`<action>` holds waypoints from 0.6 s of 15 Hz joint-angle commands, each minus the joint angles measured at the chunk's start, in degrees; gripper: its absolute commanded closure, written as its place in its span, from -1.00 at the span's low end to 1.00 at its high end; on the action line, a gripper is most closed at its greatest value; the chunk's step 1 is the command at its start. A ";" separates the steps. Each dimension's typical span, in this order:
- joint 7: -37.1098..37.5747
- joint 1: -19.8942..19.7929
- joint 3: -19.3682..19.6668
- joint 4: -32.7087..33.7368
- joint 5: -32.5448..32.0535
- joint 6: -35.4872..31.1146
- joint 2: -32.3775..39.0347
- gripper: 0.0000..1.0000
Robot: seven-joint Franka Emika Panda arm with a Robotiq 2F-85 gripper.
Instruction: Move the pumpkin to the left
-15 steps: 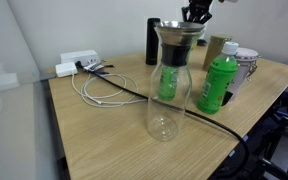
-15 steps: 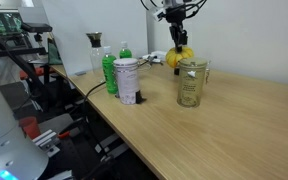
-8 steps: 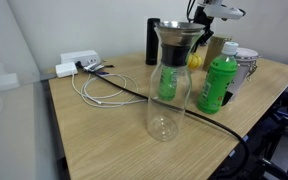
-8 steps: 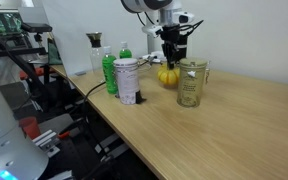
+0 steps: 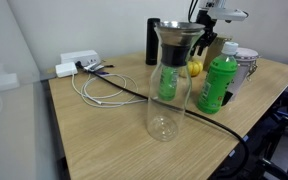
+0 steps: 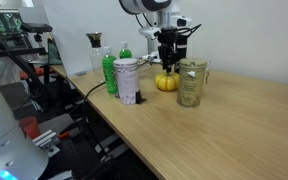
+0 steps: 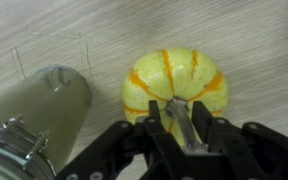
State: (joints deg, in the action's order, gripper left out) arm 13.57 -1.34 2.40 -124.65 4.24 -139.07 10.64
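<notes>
Plainly see the pumpkin down on the tabletop, yellow-orange, with darker ribs on that pumpkin in the wrist view. Find the gripper straight above, partly open at the pumpkin's top, with fingers apart at the stem area. Just right of it in an exterior view, note a tan canister; near on the left, a pale canister and a green bottle. Elsewhere, glimpse the pumpkin behind the carafe, beside the green bottle, with white cables well apart at far left.
</notes>
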 commanded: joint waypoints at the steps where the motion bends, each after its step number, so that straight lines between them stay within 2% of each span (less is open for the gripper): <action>1: -0.97 -0.11 0.14 -0.03 0.17 1.91 -1.68 -0.40; 5: 0.15 -0.34 0.53 -0.72 0.35 3.12 -5.38 -0.94; 9: -0.30 -0.90 1.22 -1.47 0.16 7.49 -10.46 -1.00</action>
State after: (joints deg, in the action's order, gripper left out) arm 13.70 -1.55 3.46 -124.69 4.24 -134.92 3.48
